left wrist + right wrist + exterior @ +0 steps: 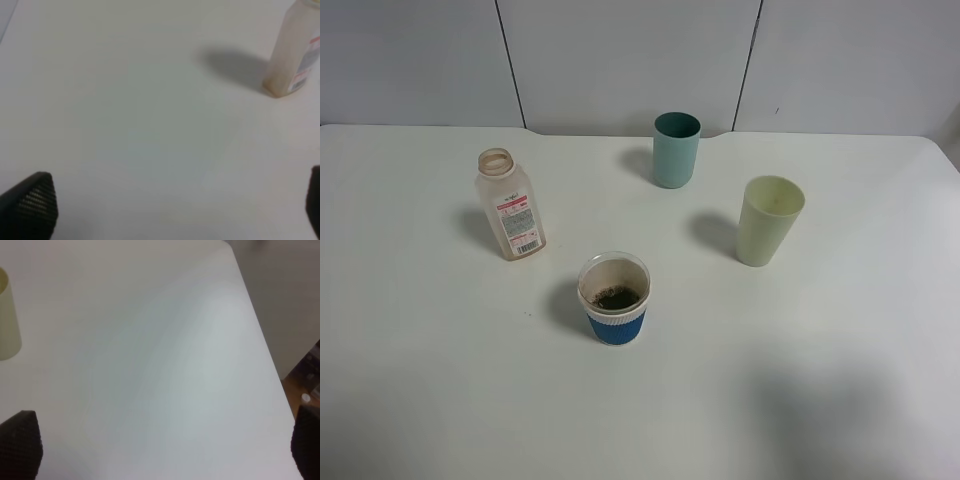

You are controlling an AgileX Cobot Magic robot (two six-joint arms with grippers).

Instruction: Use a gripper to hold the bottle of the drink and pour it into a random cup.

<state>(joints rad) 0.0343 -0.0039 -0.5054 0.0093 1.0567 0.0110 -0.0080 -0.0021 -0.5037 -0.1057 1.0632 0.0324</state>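
Observation:
The bottle [508, 205] stands upright and capless on the white table [420, 380], left of centre; it looks empty, with a faint brown tint. The blue-sleeved cup [614, 300] stands in front of it to the right, with a little dark brown drink [616, 297] at its bottom. Neither gripper shows in the exterior high view. In the left wrist view my left gripper [172, 205] is open and empty above bare table, well short of the bottle [295, 50]. In the right wrist view my right gripper [162, 442] is open and empty.
A teal tumbler [676, 149] stands at the back centre. A pale green tumbler [769, 220] stands to the right and also shows in the right wrist view [7, 320]. The table's right edge [260, 335] drops to the floor.

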